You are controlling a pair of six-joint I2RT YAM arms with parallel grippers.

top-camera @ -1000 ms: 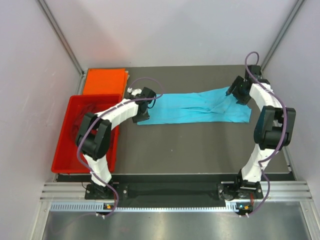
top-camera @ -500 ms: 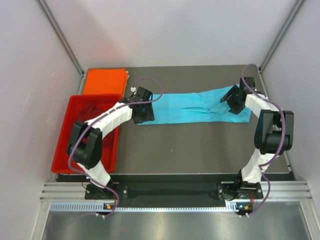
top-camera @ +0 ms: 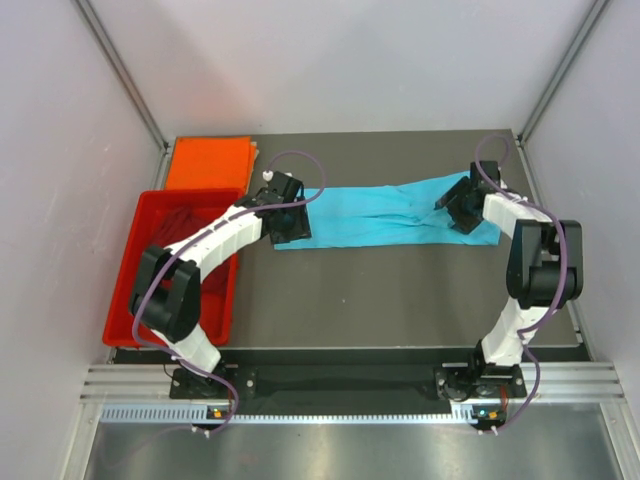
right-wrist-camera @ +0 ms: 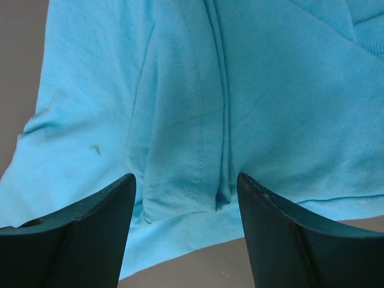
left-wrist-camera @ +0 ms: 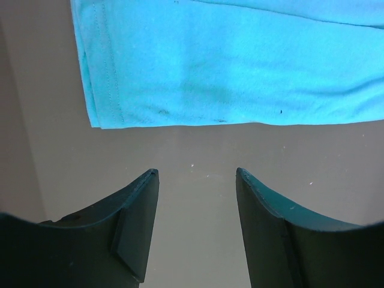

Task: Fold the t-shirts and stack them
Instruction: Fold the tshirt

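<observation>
The turquoise-blue t-shirt [top-camera: 385,215] lies across the back of the table as a long folded strip. My left gripper [top-camera: 288,222] hovers at its left end. In the left wrist view that gripper [left-wrist-camera: 197,175] is open over bare table, just short of the shirt's hemmed edge [left-wrist-camera: 198,72]. My right gripper [top-camera: 456,205] is over the shirt's right end. It stands open [right-wrist-camera: 186,180] above a folded sleeve seam [right-wrist-camera: 186,150], holding nothing. The bright orange t-shirt [top-camera: 208,163] lies folded at the back left. Dark maroon cloth [top-camera: 168,220] shows in the tray, partly hidden by my left arm.
A rigid red plastic tray [top-camera: 132,300] stands at the left edge of the dark table [top-camera: 380,300], under my left arm. Pale walls close in the left, back and right sides. Both arm bases sit at the near edge.
My left arm's elbow has swung back toward the near left and its jaws have opened at the shirt's left end. The right gripper has slid left and nearer, onto the shirt's right end.
</observation>
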